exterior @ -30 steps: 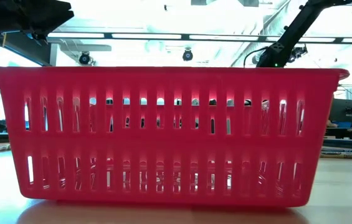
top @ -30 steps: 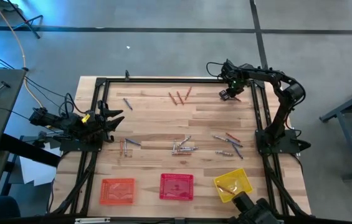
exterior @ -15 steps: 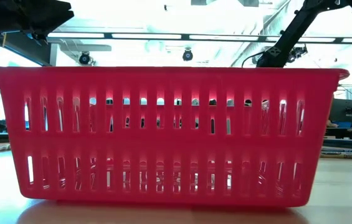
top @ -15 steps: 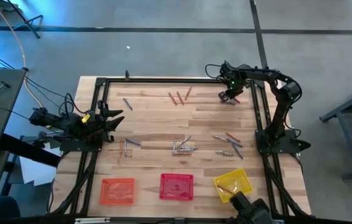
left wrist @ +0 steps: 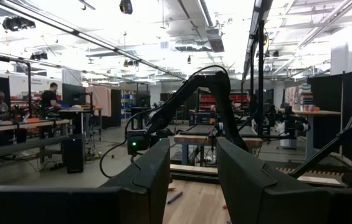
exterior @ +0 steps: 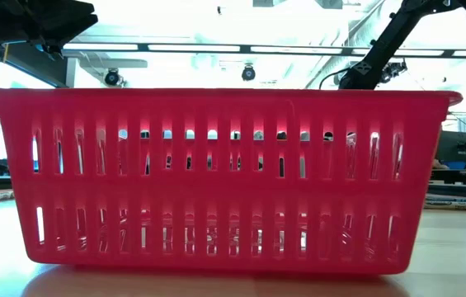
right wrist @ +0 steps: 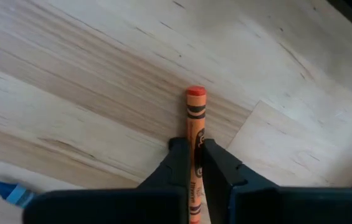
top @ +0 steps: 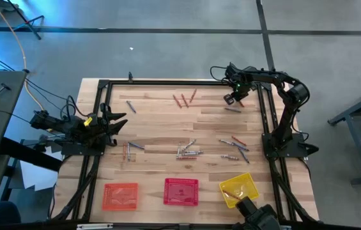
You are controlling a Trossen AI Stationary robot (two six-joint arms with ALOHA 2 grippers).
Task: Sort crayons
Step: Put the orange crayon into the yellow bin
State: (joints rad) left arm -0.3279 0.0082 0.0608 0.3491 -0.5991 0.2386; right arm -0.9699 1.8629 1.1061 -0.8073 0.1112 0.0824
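Observation:
My right gripper (top: 232, 97) is over the table's far right corner, shut on a reddish-orange crayon (right wrist: 195, 134). A bluish crayon (top: 232, 109) lies flat on the table just near of it and also shows in the right wrist view (right wrist: 6, 188). More crayons lie flat: reddish-orange ones (top: 183, 99) at the far middle, one grey (top: 130, 106) at the far left, and mixed clusters at the left (top: 129, 150), middle (top: 188, 151) and right (top: 234, 147). My left gripper (top: 119, 121) waits open at the left edge, its fingers apart in its wrist view (left wrist: 193, 180). My right gripper pinches the reddish-orange crayon between its two fingers, on the wrapped shaft (right wrist: 194, 155). The crayon lies across the fingers, and its free end (right wrist: 195, 94) sticks out sideways along the table. The fingers point down from above. Whether that end touches the wood, I cannot tell.
Three mesh baskets stand along the near edge: orange (top: 121, 195), red (top: 181, 191), and yellow (top: 239, 190) with some crayons in it. The red basket (exterior: 216, 173) fills the low view. Black frame rails (top: 263, 115) run along the table's sides.
My right gripper has shifted a little near the table's far right corner. The bluish crayon on the table just near of it now shows uncovered.

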